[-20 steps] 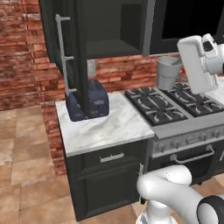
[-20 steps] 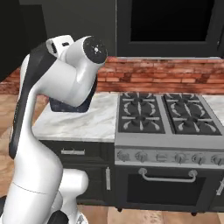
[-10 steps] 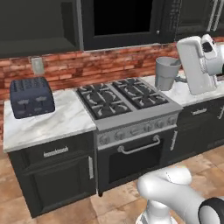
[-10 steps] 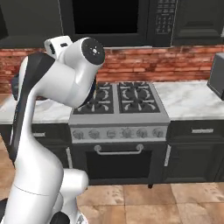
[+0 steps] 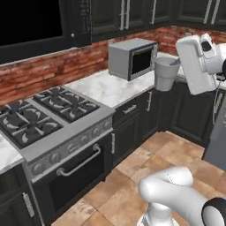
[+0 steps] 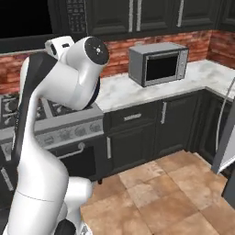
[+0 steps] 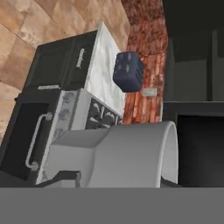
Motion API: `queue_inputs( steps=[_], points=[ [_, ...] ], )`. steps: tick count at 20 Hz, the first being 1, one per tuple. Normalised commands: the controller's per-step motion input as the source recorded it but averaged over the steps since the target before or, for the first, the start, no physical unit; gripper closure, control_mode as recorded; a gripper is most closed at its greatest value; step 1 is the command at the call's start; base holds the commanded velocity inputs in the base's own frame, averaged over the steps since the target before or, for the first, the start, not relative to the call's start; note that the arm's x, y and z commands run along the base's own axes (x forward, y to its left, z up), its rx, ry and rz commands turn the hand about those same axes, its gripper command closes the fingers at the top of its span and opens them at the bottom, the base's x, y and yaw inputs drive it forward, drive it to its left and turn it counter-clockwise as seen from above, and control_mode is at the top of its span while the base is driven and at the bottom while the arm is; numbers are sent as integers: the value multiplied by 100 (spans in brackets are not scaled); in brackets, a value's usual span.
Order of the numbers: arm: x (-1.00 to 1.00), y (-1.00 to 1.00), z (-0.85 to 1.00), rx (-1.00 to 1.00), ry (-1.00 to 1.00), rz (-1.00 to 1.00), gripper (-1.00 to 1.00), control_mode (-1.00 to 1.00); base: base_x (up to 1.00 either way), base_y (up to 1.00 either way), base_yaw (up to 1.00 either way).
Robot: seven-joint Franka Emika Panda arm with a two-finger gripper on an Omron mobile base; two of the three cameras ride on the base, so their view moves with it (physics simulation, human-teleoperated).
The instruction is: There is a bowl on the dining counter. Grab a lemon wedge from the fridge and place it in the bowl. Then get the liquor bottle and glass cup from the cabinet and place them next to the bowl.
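End effector [image 5: 170,70] sits at the end of the raised arm, in front of the corner tabletop [image 5: 110,88]. It's closed around one glass cup [image 5: 166,73]: grey tumbler, upright, carried in the air with nothing under it. In the hand view the cup [image 7: 127,155] sits right at the lens, rim toward the scene; one dark fingertip shows in front of it at the lower edge, and part of the other at the rim.

Counts:
- 1 microwave [image 5: 132,58], grey steel, standing on the marble tabletop against the brick wall, just behind the cup from the left base view. It stands well clear of the arm in the right base view [image 6: 158,63].
- 1 gas stove [image 5: 48,117] left of the microwave, with an oven door and one long bar handle below it.
- 1 dark blue toaster [image 7: 128,71], seen from the hand camera, on a marble tabletop beside the stove.
- Black base cabinets [image 6: 151,133] under the tabletop, several doors and drawers with short silver handles.
- Black wall cabinets [image 5: 132,13] above, at least four vertical handles visible.
- 1 grey steel panel with a long thin curved handle [image 6: 225,128] at the right edge, looks like an open door.
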Motion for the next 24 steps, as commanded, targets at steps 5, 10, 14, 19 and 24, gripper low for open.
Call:
queue_inputs(
  steps=[5,10,14,19,24],
  points=[
    [0,0,0,0,0,0,100,100,-24,-62,-64],
    [0,0,0,0,0,0,100,100,-23,-56,-66],
    [0,0,0,0,0,0,100,100,-22,-58,-65],
    [0,0,0,0,0,0,100,100,-24,-45,-65],
    [0,0,0,0,0,0,100,100,-2,-52,-63]
  ],
)
